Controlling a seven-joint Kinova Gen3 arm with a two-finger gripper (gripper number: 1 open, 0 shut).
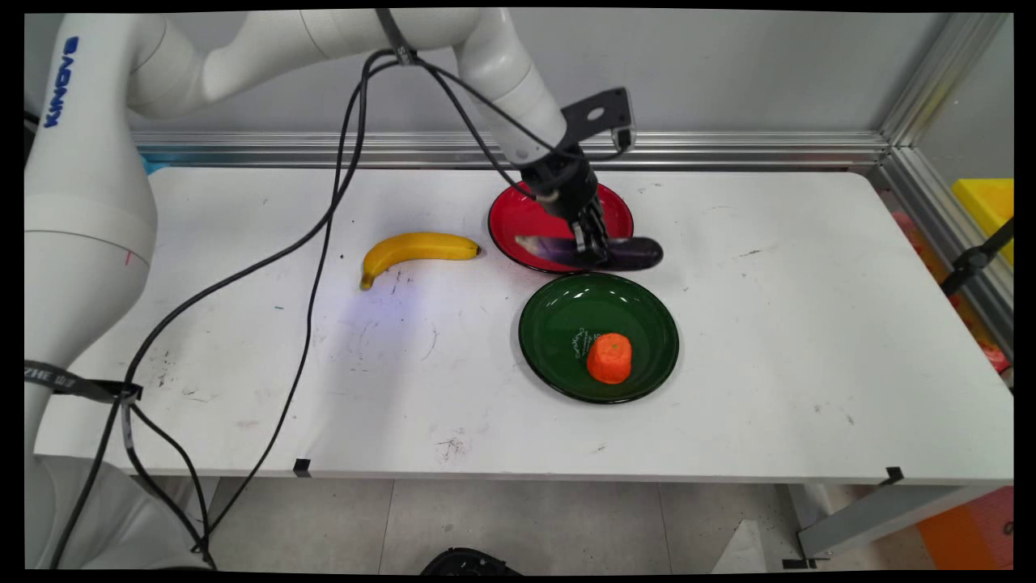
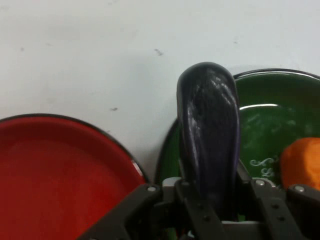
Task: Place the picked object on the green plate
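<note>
My gripper (image 1: 592, 245) is shut on a dark purple eggplant (image 1: 635, 253), gripping it about its middle. The eggplant is seen lengthwise across the near right rim of the red plate (image 1: 526, 219), its rounded end sticking out to the right. In the hand view the eggplant (image 2: 209, 130) runs up between my fingers (image 2: 187, 200). Its tip reaches past the rim of the green plate (image 2: 280, 95), and the red plate (image 2: 55, 170) is at the lower left. The eggplant hangs in the air, clear of the plate.
A green plate (image 1: 558, 324) sits just in front of the red one and holds an orange carrot piece (image 1: 609, 358), seen also in the hand view as the carrot piece (image 2: 302, 165). A yellow banana (image 1: 413, 249) lies on the table to the left. Black cables hang from the arm over the table's left half.
</note>
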